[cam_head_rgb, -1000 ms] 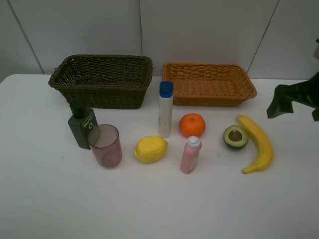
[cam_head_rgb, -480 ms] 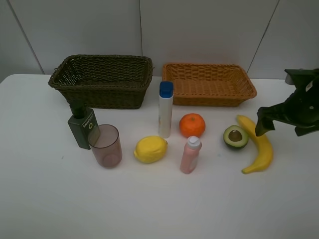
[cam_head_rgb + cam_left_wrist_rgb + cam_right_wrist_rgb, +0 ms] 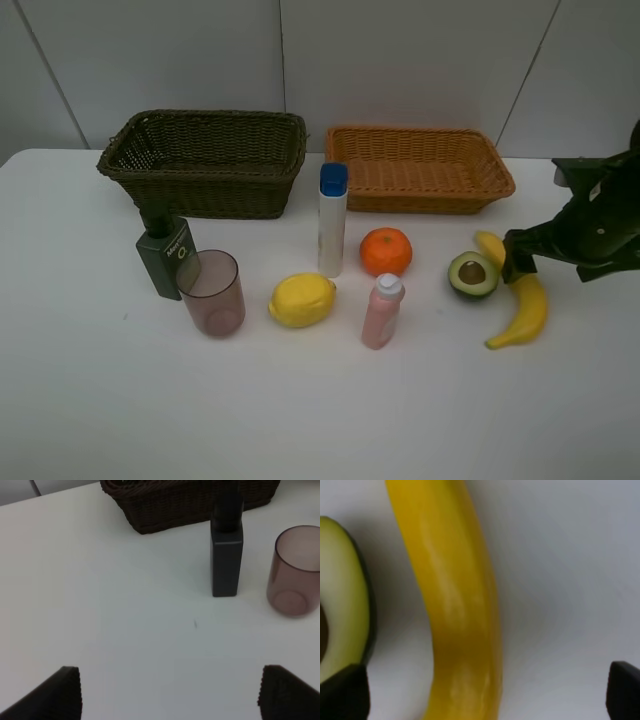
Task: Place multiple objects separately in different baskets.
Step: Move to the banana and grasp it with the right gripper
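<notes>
Right wrist: right gripper (image 3: 482, 692) wide over banana (image 3: 452, 580), halved avocado (image 3: 342, 590) just beside one finger; left gripper (image 3: 170, 685) likewise wide.

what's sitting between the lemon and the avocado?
The pink bottle, upright, stands between the lemon and the avocado. The orange sits just behind that line. This shows in the exterior high view.

Right wrist view blurred, banana (image 3: 455, 605) cut at both ends, avocado (image 3: 342, 600) half past the edge, right pincer (image 3: 483, 694) only 2 dark corner tips; left wrist view: dark basket (image 3: 190, 500) cropped, pump bottle (image 3: 227, 555) top perhaps merging into it, tumbler (image 3: 295, 572) clipped
</notes>
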{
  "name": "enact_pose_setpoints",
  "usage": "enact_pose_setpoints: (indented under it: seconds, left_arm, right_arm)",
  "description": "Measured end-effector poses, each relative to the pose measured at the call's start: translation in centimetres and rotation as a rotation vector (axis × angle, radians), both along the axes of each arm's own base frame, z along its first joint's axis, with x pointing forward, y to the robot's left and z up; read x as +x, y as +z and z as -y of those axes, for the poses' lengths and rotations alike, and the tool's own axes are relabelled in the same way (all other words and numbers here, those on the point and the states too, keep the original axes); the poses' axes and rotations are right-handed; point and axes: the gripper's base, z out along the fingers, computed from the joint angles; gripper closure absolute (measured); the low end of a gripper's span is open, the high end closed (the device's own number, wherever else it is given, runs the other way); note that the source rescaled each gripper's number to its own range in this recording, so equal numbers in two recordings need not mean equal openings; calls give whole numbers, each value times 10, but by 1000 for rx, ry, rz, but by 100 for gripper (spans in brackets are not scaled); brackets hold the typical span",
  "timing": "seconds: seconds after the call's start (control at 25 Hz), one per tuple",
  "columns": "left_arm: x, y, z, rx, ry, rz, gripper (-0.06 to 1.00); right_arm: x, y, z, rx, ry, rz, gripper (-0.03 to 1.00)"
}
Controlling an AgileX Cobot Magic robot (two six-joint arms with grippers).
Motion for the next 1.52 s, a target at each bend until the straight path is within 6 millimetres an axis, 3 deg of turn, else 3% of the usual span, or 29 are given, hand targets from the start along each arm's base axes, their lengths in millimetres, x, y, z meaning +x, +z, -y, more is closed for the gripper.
enact_pose_setpoints:
  seconds: [0.6, 1.52]
  left_arm:
    - [0, 0, 0, 0, 0, 0, 0]
    - [0, 0, 0, 0, 0, 0, 0]
  right_arm:
    - [4, -33, 0, -3, 6, -79, -3]
    - [6, -33, 0, -6, 15, -59, -3]
